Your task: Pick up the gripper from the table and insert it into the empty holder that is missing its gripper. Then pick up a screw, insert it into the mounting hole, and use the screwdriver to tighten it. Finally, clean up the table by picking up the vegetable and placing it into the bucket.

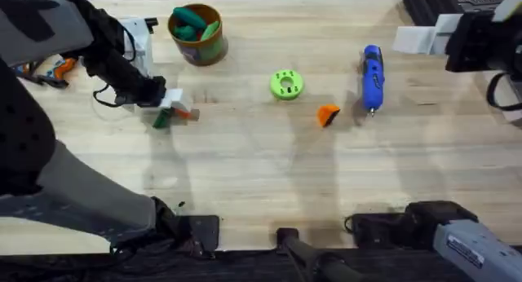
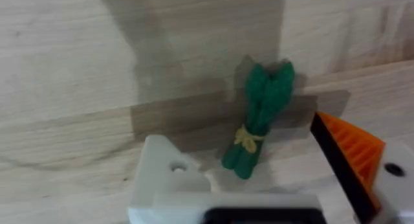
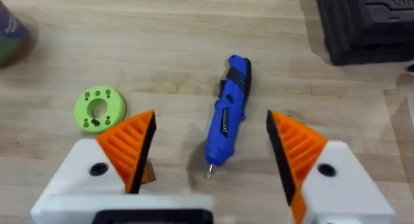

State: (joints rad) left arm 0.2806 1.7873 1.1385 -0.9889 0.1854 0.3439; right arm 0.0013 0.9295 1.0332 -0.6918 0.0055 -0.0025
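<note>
1. Your left gripper (image 2: 259, 204) lacks one orange pad — the bare white holder (image 2: 171, 179) could skid off the vegetable (image 2: 259, 120) between its spread fingers.
2. Your right gripper (image 3: 210, 159) hangs open over the screwdriver (image 3: 226, 120).
3. The gripper (image 1: 327, 114) pad — a small orange wedge — lies on the table (image 1: 261, 176) near the green ring (image 1: 285, 84); the bucket (image 1: 196, 33) already holds green pieces.
</note>
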